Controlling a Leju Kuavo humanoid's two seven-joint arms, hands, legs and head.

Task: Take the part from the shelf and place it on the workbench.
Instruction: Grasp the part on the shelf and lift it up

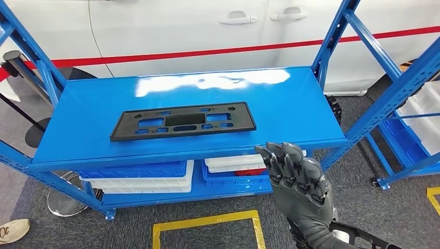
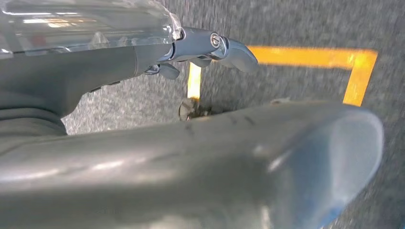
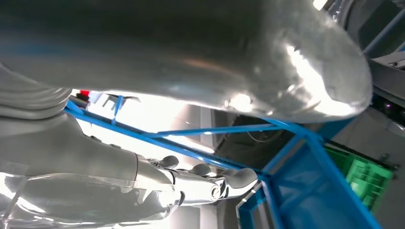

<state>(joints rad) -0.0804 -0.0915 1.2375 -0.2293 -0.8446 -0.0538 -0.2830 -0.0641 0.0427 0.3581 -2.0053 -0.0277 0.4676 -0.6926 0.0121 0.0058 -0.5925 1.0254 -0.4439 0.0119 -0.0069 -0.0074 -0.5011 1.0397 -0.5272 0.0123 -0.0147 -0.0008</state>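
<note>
So it's the reach step: right hand hangs empty, fingers loosely apart, just off the shelf's front edge. Next it needs to get over to the black part mid-shelf and grip its near rim

One flat black rectangular plastic part is seen on one blue metal shelf; two blue plastic bins and two white plastic trays are stored beneath.
</note>
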